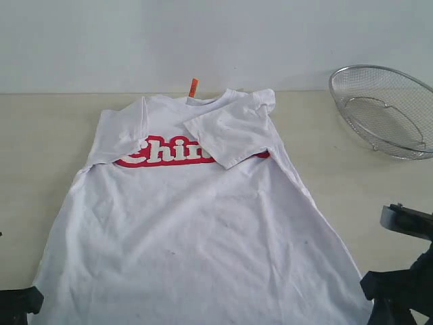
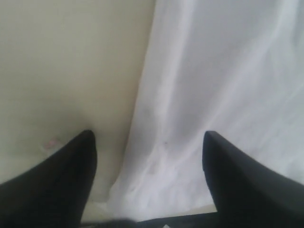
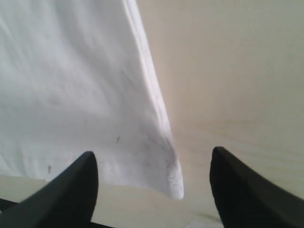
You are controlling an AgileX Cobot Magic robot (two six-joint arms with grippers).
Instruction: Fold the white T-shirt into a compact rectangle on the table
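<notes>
The white T-shirt (image 1: 196, 230) lies spread on the table (image 1: 40, 149), neck at the far side, hem toward the near edge. Its right sleeve is folded in over the red-outlined lettering (image 1: 169, 152), and an orange tag (image 1: 193, 87) stands at the collar. My left gripper (image 2: 149, 140) hangs open above the shirt's near left hem corner (image 2: 142, 190). Over on the other side, the near right hem corner (image 3: 173, 183) sits between the open fingers of my right gripper (image 3: 154, 159). Neither gripper holds cloth. In the exterior view only dark parts of the arms (image 1: 399, 284) show at the bottom corners.
A round wire-mesh basket (image 1: 385, 108) sits tilted at the far right of the table. Bare beige table runs along both sides of the shirt. A pale wall (image 1: 203, 40) backs the table.
</notes>
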